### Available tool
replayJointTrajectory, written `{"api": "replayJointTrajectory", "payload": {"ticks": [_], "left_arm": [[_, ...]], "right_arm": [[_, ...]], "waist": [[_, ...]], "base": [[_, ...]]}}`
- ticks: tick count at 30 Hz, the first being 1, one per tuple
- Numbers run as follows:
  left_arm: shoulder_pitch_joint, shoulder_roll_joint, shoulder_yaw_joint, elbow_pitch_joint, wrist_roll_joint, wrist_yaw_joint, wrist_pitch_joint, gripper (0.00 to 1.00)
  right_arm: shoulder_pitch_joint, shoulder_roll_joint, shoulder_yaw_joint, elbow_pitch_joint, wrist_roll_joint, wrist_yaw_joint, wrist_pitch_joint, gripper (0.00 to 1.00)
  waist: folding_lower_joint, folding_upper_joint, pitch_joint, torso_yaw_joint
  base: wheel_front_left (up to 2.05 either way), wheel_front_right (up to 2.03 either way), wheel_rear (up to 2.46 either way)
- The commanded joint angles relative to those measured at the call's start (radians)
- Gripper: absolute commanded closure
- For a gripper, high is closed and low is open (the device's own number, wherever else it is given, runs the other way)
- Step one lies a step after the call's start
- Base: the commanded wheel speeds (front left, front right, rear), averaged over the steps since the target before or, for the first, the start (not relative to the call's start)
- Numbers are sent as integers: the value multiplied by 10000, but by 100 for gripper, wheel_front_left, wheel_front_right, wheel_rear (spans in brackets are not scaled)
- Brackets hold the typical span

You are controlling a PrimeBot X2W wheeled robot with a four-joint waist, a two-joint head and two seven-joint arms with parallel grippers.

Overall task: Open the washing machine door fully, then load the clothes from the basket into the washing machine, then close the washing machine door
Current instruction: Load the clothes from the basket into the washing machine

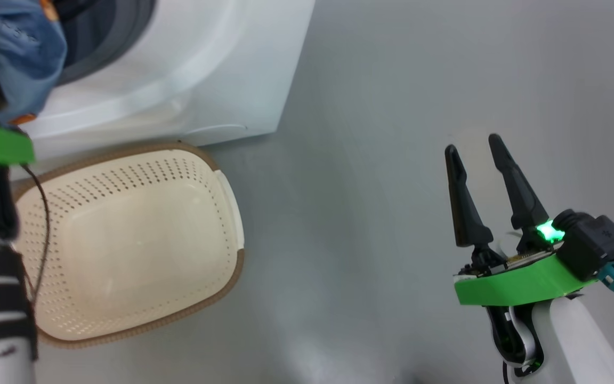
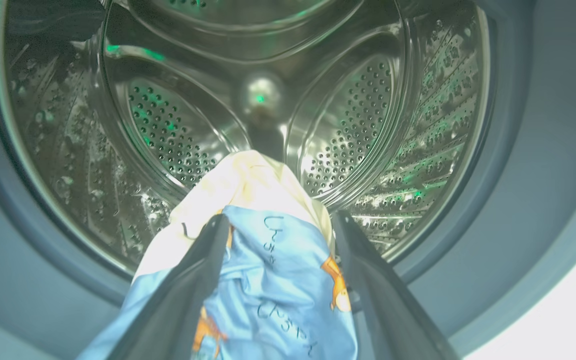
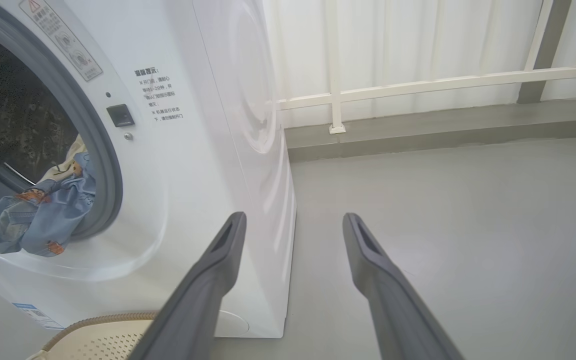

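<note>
**Laundry at the drum's mouth**

The left gripper (image 2: 280, 217), fingers spread wide, flanks the clothes (image 2: 278, 280) bunched on the washing machine's (image 3: 203, 165) gasket (image 3: 114, 170). The right gripper (image 1: 473, 144) hangs equally spread over open grey floor (image 1: 392, 106), well right of the basket (image 1: 126, 176).

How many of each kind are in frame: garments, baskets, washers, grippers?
garment: 1, light blue and cream garment, at the drum mouth
basket: 1, nothing in it
washing machine: 1
grippers: 2, left gripper and right gripper
total: 5
</note>
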State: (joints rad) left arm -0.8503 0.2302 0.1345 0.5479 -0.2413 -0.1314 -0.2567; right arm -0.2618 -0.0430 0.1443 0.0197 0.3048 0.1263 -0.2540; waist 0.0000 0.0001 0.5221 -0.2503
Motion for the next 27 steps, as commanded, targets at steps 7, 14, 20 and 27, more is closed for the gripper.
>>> {"api": "replayJointTrajectory", "payload": {"ticks": [7,14,20,27], "left_arm": [[1841,-207,216,-1083,296,8,-51,0],[3584,-882,408,-2084,572,8,-51,0],[4760,-1161,299,-2737,748,8,-51,0],[5896,-1331,341,-3319,937,8,-51,0]], "right_arm": [[602,-233,-12,-73,-209,44,-78,0],[1109,-564,-301,3,-180,44,-78,0],[1497,-732,-483,16,-155,44,-78,0],[1894,-806,-658,-2,-138,44,-78,0]], "waist": [[0,-1,-1056,645],[0,-1,-1905,1205],[0,-1,-2396,1558],[0,-1,-2796,1851]], "base": [[0,0,0],[0,0,0],[0,0,0],[0,0,0]]}}
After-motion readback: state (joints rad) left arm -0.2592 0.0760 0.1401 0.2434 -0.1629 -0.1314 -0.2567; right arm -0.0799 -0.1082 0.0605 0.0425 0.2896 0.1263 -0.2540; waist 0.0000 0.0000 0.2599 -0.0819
